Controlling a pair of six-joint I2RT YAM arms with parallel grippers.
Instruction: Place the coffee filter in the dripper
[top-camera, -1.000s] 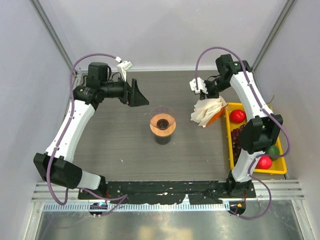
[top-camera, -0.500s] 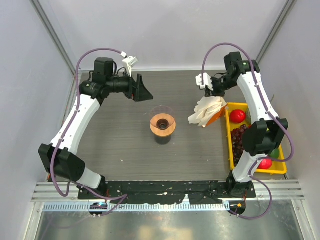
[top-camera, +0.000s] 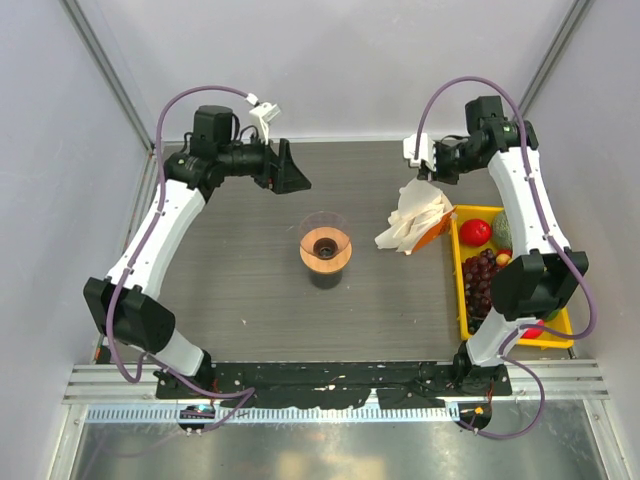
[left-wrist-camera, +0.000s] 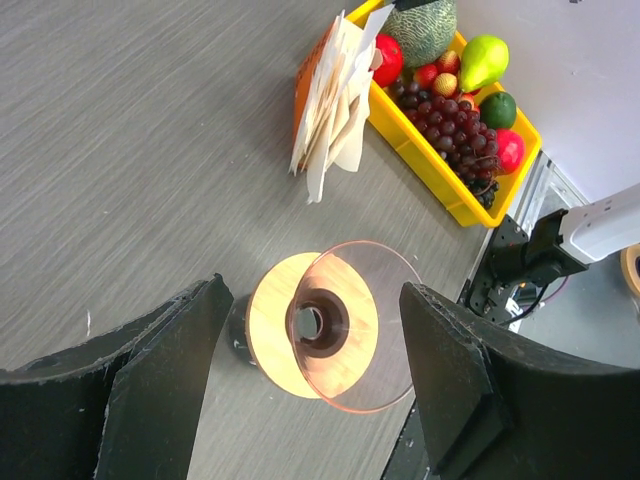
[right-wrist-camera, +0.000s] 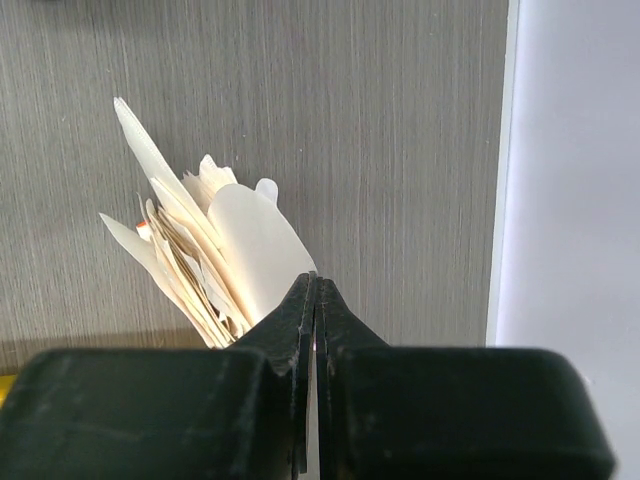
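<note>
My right claw (right-wrist-camera: 312, 285) was pinched shut on one thin white paper coffee filter (right-wrist-camera: 255, 240), right by the ruffled white paper bunch (right-wrist-camera: 185, 265). The clear funnel dripper (top-camera: 325, 248) with its wooden ring stood empty, well apart from my claw.

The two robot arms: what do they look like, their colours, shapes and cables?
The left arm and the right arm have slim white shells with chunky black joints. A purple cable loops along each. The left end effector and the right end effector are black, each with two broad wedge-shaped fingers. A small white block sits near each wrist.
</note>
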